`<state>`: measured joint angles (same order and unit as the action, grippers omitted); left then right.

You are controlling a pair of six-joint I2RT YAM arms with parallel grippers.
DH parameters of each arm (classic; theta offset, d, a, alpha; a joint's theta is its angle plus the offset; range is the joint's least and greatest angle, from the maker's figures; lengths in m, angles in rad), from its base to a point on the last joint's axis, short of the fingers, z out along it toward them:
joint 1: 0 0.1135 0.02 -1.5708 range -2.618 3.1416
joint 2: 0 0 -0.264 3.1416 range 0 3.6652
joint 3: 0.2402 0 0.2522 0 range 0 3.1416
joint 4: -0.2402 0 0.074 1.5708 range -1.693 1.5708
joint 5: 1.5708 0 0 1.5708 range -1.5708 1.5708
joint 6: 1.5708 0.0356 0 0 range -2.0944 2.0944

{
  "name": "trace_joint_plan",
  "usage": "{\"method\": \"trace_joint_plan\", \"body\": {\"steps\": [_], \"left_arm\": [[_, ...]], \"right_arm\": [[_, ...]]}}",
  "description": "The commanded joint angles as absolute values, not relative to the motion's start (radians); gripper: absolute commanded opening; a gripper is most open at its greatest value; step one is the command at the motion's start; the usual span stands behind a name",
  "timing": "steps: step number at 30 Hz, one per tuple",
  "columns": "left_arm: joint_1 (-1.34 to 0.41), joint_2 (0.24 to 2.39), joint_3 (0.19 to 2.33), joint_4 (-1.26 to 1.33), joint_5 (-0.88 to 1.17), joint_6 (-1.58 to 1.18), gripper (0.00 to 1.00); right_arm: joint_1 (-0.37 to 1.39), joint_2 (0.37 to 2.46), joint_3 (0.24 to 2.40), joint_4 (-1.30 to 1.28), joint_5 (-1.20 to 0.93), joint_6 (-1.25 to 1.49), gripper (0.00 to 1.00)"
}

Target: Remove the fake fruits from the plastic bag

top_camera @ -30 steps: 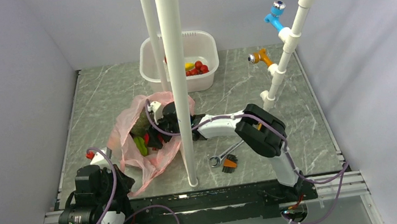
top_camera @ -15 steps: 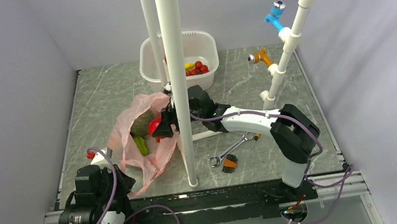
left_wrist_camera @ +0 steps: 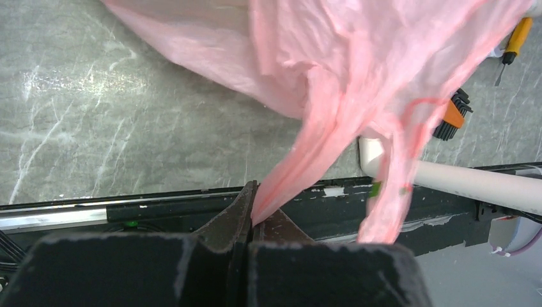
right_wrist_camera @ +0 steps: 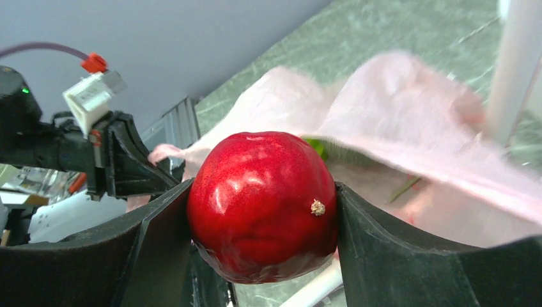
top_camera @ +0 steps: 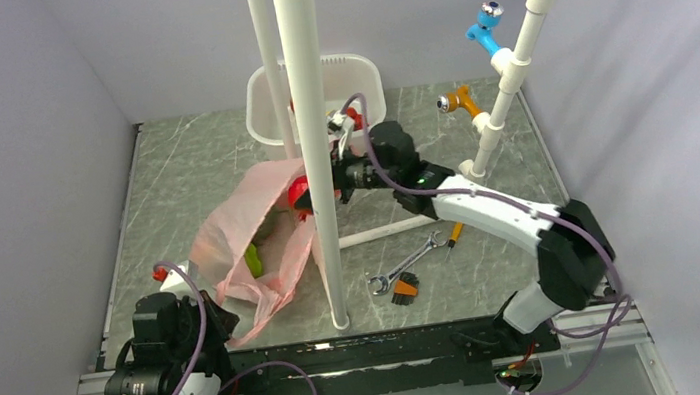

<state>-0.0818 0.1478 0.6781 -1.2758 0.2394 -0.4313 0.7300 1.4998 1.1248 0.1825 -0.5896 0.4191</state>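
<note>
The right gripper (right_wrist_camera: 264, 192) was clamped on a fake fruit, a round red pomegranate (right_wrist_camera: 259, 214), one black finger pressed to each side of it. The pomegranate was glossy and deep red, finely speckled, with a small tan nub at its stem end facing the wrist camera. From above, it hung over the table (top_camera: 181, 168) just beside the far right edge of the plastic bag (top_camera: 229, 232), between the bag and the white tub (top_camera: 351, 76), partly hidden behind the white pole (top_camera: 308, 112).

The bag was thin, crinkled, translucent pink. It lay on the left half of the table, pulled up into a slack tent. A green elongated piece (top_camera: 253, 262) showed at its mouth, and in the right wrist view a patch of green sat behind the pomegranate inside the pink film.

The left gripper (left_wrist_camera: 252, 211) sat at the near left edge of the table, its jaws closed tight on a twisted strip of the bag. This was probably one of the loop handles, though the blur made that hard to confirm. The film stretched up and away from that pinch.

A wrench (top_camera: 400, 270), a black and orange hex key set (top_camera: 404, 294) and an orange-handled screwdriver (top_camera: 455, 235) lay on the table to the right of the pole, apart from the bag.
</note>
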Motion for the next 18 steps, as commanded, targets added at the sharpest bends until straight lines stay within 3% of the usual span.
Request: {"method": "trace_joint_plan", "body": {"steps": [1, 5, 10, 18], "left_arm": [[-0.077, 0.165, 0.677, -1.239, 0.256, -0.426, 0.0], [-0.077, 0.171, 0.674, -1.233, 0.253, -0.431, 0.0], [-0.077, 0.166, 0.68, -1.233, 0.252, -0.445, 0.0], [-0.077, 0.177, 0.703, -1.205, 0.233, -0.454, 0.0]], "right_arm": [[0.707, 1.352, 1.18, 0.094, -0.476, 0.319, 0.0], [0.657, 1.313, 1.194, 0.083, -0.479, 0.338, 0.0], [0.664, 1.421, 1.187, 0.239, -0.72, 0.474, 0.0], [0.884, 1.665, 1.243, 0.394, -0.822, 0.662, 0.0]]}}
